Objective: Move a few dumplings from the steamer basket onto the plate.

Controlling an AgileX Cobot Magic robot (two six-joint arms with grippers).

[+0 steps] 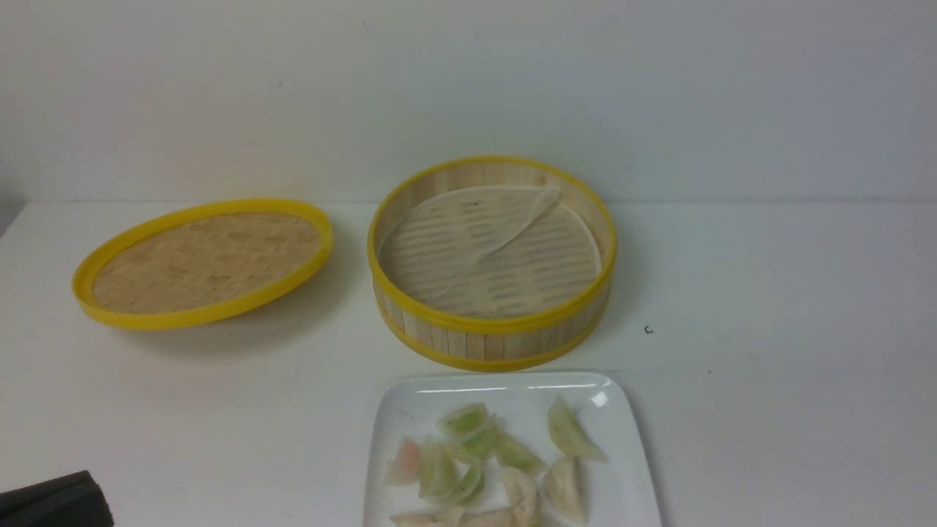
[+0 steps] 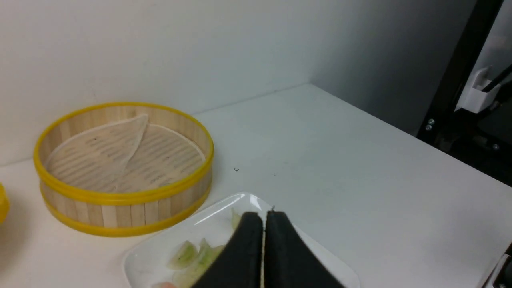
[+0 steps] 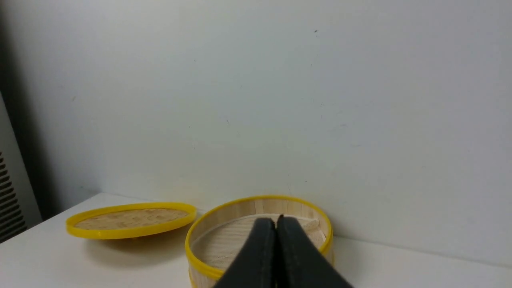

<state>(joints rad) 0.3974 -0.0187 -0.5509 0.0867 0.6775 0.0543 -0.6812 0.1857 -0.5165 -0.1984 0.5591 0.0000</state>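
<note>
The steamer basket (image 1: 492, 323) stands at the middle of the table and holds only its paper liner (image 1: 487, 219), folded over on itself. In front of it the white plate (image 1: 629, 468) carries several dumplings: a pale pinkish one (image 1: 404, 461) at its left, a cream-white one (image 1: 565, 489) towards its right, and green crescents (image 1: 468, 419) between them. My left gripper (image 2: 264, 218) is shut and empty at the front left corner, to the left of the plate (image 2: 152, 256). My right gripper (image 3: 276, 220) is shut and empty too, pointing at the basket (image 3: 256, 199).
The flat woven lid (image 1: 205, 260) with its yellow rim lies tilted to the left of the basket; the right wrist view shows this lid (image 3: 130, 219) as well. A wall runs close behind the table. A black part of my left arm (image 1: 55, 503) shows at the front left corner.
</note>
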